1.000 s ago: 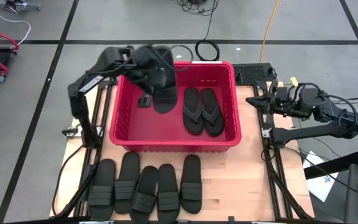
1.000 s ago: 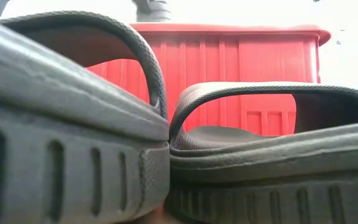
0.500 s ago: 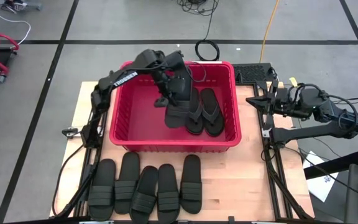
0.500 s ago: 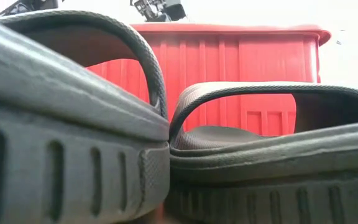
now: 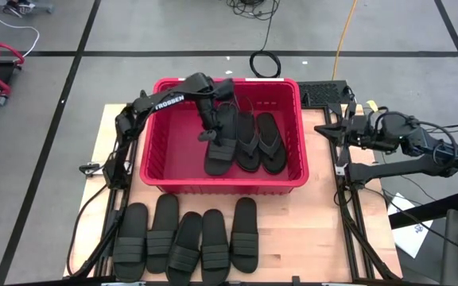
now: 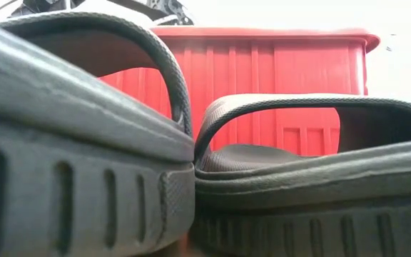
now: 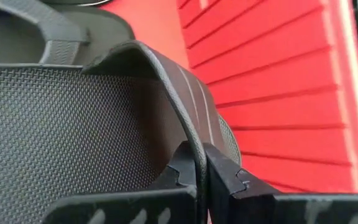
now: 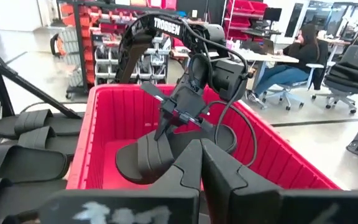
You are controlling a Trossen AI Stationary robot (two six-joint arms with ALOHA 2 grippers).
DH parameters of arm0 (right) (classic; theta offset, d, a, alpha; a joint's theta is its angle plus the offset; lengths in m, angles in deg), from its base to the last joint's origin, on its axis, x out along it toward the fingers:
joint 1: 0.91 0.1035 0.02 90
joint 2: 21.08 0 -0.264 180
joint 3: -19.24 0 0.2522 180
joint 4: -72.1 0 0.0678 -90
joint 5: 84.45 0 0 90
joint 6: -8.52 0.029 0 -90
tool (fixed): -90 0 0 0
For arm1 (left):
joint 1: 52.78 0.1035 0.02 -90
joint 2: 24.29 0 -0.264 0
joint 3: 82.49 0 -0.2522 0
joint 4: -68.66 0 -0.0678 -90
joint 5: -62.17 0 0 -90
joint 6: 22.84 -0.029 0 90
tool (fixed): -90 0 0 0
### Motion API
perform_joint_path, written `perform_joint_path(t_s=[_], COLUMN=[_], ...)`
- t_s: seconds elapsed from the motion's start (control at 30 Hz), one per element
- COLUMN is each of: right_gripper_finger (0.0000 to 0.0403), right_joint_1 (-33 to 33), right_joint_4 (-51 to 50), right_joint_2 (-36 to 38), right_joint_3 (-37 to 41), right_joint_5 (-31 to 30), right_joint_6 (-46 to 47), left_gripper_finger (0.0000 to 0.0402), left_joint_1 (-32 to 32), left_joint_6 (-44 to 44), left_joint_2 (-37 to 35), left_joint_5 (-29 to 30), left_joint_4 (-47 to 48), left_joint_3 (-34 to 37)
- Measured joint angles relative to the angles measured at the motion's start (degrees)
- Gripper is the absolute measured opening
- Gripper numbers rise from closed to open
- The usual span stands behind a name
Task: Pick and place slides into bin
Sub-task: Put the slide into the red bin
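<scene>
Inside the bin (image 5: pixel 157 171): one slide (image 5: pixel 219 151), light, pliable rubber, pinched by its band strap in the left gripper (image 7: pixel 201 177), lowered beside two thong slides; right gripper (image 8: pixel 199 163) idle, clenched.

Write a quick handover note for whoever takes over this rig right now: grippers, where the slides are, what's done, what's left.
Left gripper: shut on a band-strap slide, low inside the red bin, not released.
Right gripper: shut, empty, parked above the table's right side.
Done: two thong slides lie in the bin.
Left: release this one, then five band-strap slides in a row on the table before the bin.
</scene>
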Motion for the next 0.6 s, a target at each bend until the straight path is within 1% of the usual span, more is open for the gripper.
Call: perform_joint_path(t_s=[0.13, 0.3, 0.6], right_gripper_finger=[0.0, 0.0, 0.0], right_joint_1=[0.0, 0.01, 0.0], right_joint_4=[-0.28, -0.26, -0.26], right_joint_2=[0.02, 0.0, 0.0], right_joint_3=[0.0, 0.0, 0.0], right_joint_5=[0.18, 0.2, -0.01], right_joint_6=[0.17, 1.06, 3.91], left_gripper_finger=[0.0, 0.0, 0.0], left_joint_1=[0.33, 1.35, 3.45], left_joint_6=[1.29, 1.22, -2.83], left_joint_2=[-0.77, -0.79, -0.77], left_joint_5=[-1.17, -3.75, -3.53], left_joint_4=[-6.32, -9.75, -10.1], left_joint_3=[3.56, 7.34, 14.11])
